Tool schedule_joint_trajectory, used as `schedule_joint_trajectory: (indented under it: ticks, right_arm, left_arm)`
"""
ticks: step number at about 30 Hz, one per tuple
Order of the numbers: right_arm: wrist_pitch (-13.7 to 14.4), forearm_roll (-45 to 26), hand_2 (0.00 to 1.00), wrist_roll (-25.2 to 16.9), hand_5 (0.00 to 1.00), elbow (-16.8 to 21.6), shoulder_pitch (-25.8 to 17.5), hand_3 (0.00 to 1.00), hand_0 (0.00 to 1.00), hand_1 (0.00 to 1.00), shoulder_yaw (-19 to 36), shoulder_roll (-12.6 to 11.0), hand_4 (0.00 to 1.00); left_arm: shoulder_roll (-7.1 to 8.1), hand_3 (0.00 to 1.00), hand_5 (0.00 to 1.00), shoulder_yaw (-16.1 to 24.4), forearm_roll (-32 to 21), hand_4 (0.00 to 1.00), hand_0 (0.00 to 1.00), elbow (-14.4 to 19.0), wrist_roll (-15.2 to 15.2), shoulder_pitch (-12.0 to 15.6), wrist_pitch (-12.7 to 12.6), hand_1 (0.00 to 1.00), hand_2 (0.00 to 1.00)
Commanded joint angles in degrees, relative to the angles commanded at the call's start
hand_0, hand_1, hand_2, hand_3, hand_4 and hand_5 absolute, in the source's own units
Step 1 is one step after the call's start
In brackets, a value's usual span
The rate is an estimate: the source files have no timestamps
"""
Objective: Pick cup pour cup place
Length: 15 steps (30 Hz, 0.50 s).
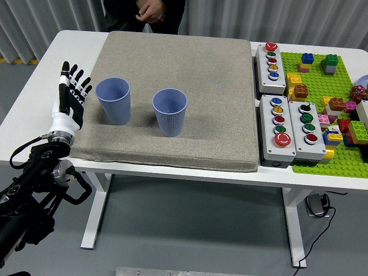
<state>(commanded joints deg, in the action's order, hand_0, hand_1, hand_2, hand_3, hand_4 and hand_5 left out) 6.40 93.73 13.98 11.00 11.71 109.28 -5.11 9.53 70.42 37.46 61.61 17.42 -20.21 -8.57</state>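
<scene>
Two blue ribbed cups stand upright on a grey mat (207,75). The left cup (114,101) is near the mat's left edge; the right cup (170,111) stands a little nearer the front, towards the middle. My left hand (71,95) is raised just left of the left cup, a small gap away, fingers spread and pointing up, holding nothing. The right arm is out of view.
Three grey button boxes (271,60) (278,129) (307,126) sit right of the mat. A green baseplate (339,86) with several loose bricks lies at the far right. A person stands at the far side, hands (150,10) clasped at the body.
</scene>
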Motion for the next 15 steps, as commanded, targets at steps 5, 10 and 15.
schedule_joint_trajectory:
  ticks: [5,10,15]
  right_arm:
    - [0.0,0.0,0.593,0.0,0.245,0.0,-0.1,0.598,0.697,0.636,0.0,0.1,0.002]
    - [0.0,0.0,0.593,0.1,0.243,0.0,-0.4,0.598,0.696,0.636,-0.1,0.1,0.002]
    - [0.0,0.0,0.593,0.0,0.243,0.0,-0.4,0.598,0.696,0.636,-0.1,0.1,0.002]
  left_arm:
    - [0.18,0.97,0.998,-0.2,-3.2,0.816,0.918,-0.3,0.3,0.2,0.8,0.908,0.993]
    - [0.21,0.967,0.998,-0.3,-3.6,0.815,0.916,-0.2,0.4,0.4,0.8,0.907,0.994]
    - [0.12,0.968,0.998,-0.4,-2.6,0.815,0.915,-0.1,0.3,0.5,0.5,0.906,0.994]
